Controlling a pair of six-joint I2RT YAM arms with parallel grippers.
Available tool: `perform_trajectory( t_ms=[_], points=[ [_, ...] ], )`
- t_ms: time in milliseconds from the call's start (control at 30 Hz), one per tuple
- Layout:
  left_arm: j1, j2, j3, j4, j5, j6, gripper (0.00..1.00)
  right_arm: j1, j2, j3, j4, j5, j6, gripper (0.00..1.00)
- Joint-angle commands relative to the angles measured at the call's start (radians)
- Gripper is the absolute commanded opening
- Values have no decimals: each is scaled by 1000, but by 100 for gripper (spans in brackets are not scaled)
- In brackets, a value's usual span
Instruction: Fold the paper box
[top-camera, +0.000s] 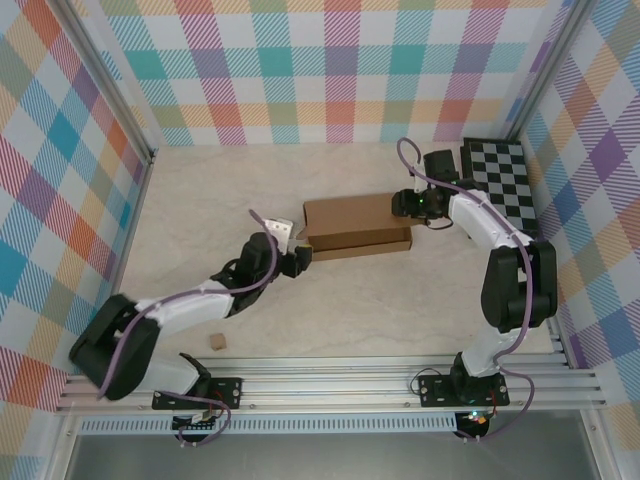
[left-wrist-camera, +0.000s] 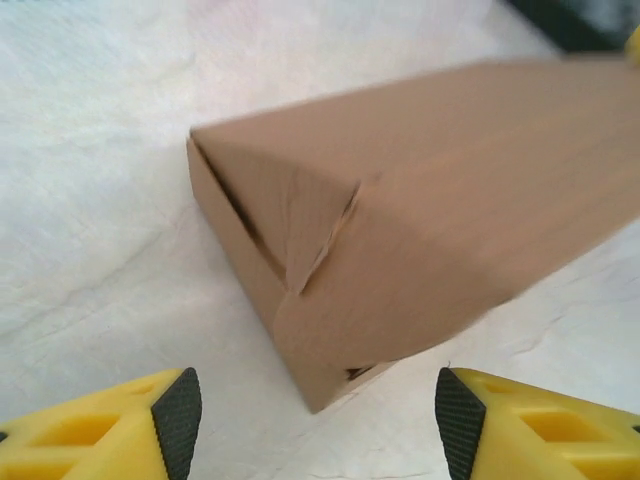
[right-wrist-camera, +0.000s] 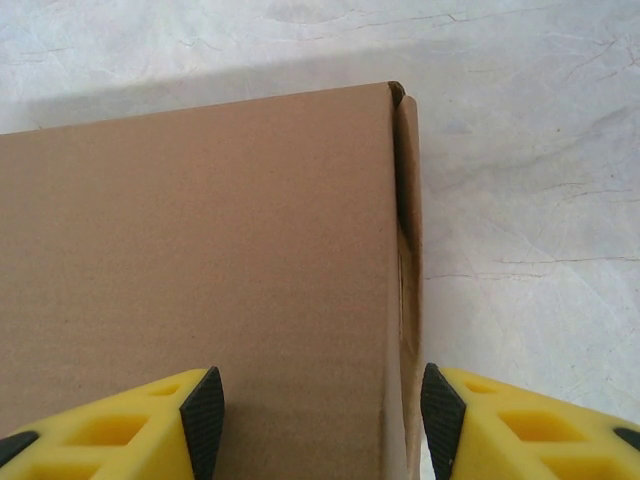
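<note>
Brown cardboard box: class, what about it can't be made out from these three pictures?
Top view: the right end of the brown cardboard box is hidden under the right end effector.
Left wrist view: its far end is blurred and cut off by the right frame edge.
Right wrist view: its left and near parts run off the frame edges.
Every view: most of its inside, hidden by its cardboard top.

Checkered board (top-camera: 503, 180) far right; tan cube (top-camera: 215, 341) near front edge, plaid walls (top-camera: 300, 70)
</note>
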Motion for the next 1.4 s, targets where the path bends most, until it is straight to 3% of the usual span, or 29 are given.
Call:
perform_trajectory(
  t_ms=[0, 133, 200, 267, 433, 700, 900, 1067, 1367],
  points=[
    [-12, -167, 37, -227, -2, -137, 65, -4, -26, -22, 19, 11, 18, 57],
    [-12, -269, 131, -455, -34, -222, 64, -3, -27, -25, 22, 19, 18, 57],
    [0, -239, 215, -575, -90, -330, 72, -4, -29, -27, 22, 22, 16, 57],
    [29, -142, 333, -690, -50, -362, 74, -4, -34, -28, 18, 25, 12, 57],
    [71, 152, 583, -782, 58, -389, 75, -4, -47, -38, 13, 21, 12, 57],
    [93, 403, 745, -846, 143, -382, 62, -1, -74, -75, -19, 0, 25, 57],
    [91, 409, 675, -813, 195, -442, 59, 6, -84, -145, -18, -27, 38, 57],
    [85, 421, 637, -756, 280, -514, 43, 20, -76, -188, 7, -35, 50, 57],
    [68, 445, 685, -700, 373, -595, 40, 40, -61, -141, -3, -61, 69, 58]
  ],
)
